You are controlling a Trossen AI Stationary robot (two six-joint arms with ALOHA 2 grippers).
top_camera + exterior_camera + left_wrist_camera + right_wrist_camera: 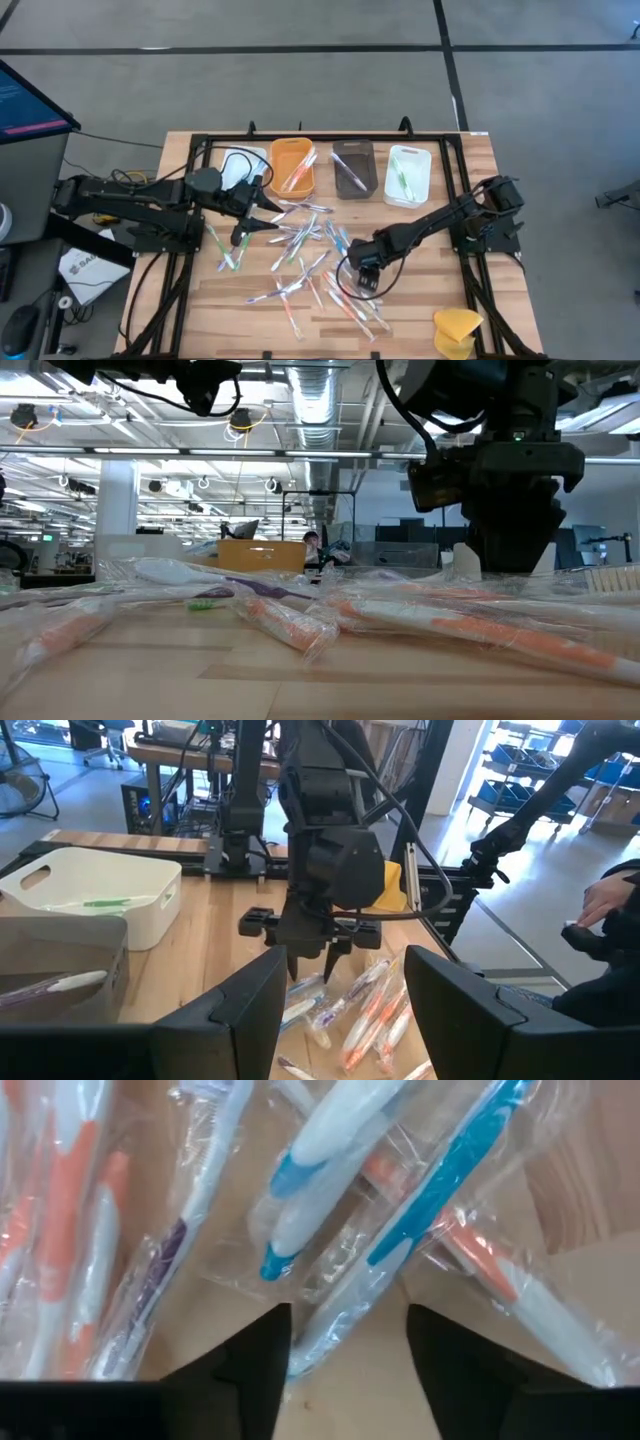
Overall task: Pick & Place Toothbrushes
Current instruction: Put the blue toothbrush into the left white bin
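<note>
Right gripper (362, 281) hangs low over the heap of toothbrushes (305, 262), fingers pointing down and parted. A blue-and-white wrapped brush (400, 1240) lies in the gap between them, though I can't see either finger touching it. Around it lie more bagged brushes, purple and orange ones to one side, an orange one crossing beneath. The heap spreads over the middle of the wooden table (220, 300) from this gripper towards the other arm. Left gripper (240, 238) hovers above the far edge of that heap, fingers spread with nothing between them. Beyond both, along the table's back edge, sit an orange tray (290, 165), a brown tray (353, 170) and a white tray (407, 175), each with a brush or two inside. Near the right arm's corner lies a yellow sponge (456, 328).
</note>
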